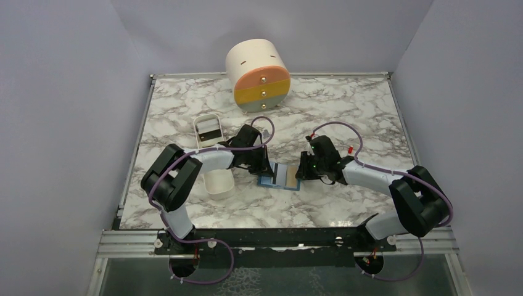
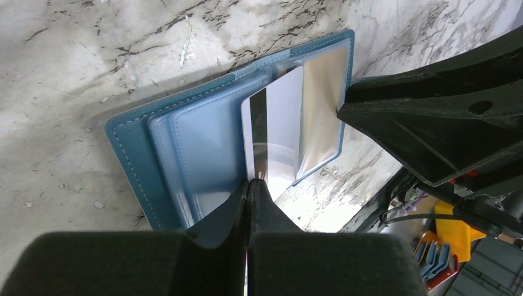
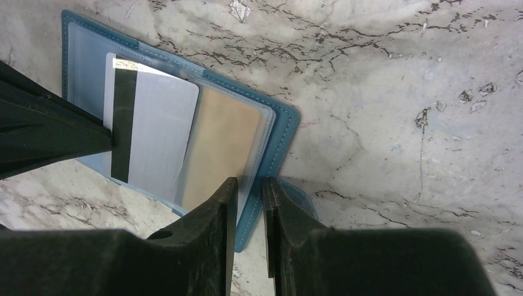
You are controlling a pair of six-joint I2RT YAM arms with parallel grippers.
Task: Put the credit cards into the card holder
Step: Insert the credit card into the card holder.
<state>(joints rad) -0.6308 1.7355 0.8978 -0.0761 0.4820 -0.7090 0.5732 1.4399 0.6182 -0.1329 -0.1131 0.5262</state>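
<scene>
Marble table (image 1: 345, 117), grey walls. From the top view, card holder (image 1: 285, 177) lies open at centre between my left gripper (image 1: 266, 168) and right gripper (image 1: 302, 169); white tray (image 1: 210, 132) sits to the left, drawer cylinder (image 1: 259, 75) behind.

Left wrist: my left jaws are closed on the near edge of the grey striped card (image 2: 274, 126), which lies across the holder's inside.

Right wrist: my right jaws, narrowly apart, are at the holder's blue edge. The gold card (image 3: 222, 145) sits under the clear sleeve, with the grey card overlapping it. Can't tell if it's tucked in.
</scene>
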